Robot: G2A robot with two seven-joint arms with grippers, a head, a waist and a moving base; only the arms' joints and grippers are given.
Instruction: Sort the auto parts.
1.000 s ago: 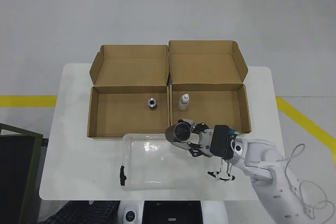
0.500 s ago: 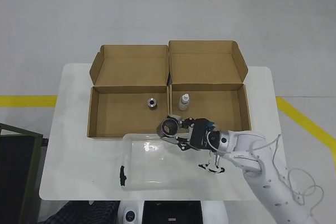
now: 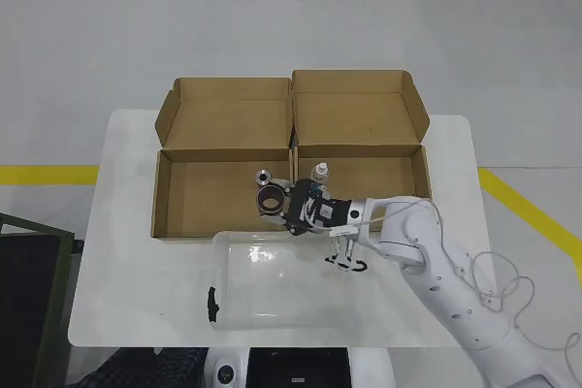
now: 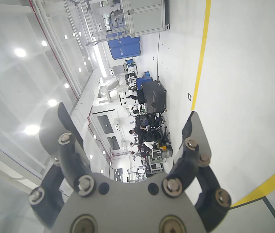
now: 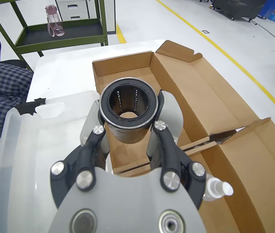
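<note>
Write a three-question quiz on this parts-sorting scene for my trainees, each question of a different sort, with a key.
1. True or false: the right gripper is shut on the cylindrical bearing.
2. What stands in the cardboard box on the robot's right? A. a white bottle B. a spanner C. a tyre
3. Fill in: the jaws of the left gripper stand ____.
Key: 1 true; 2 A; 3 open.
</note>
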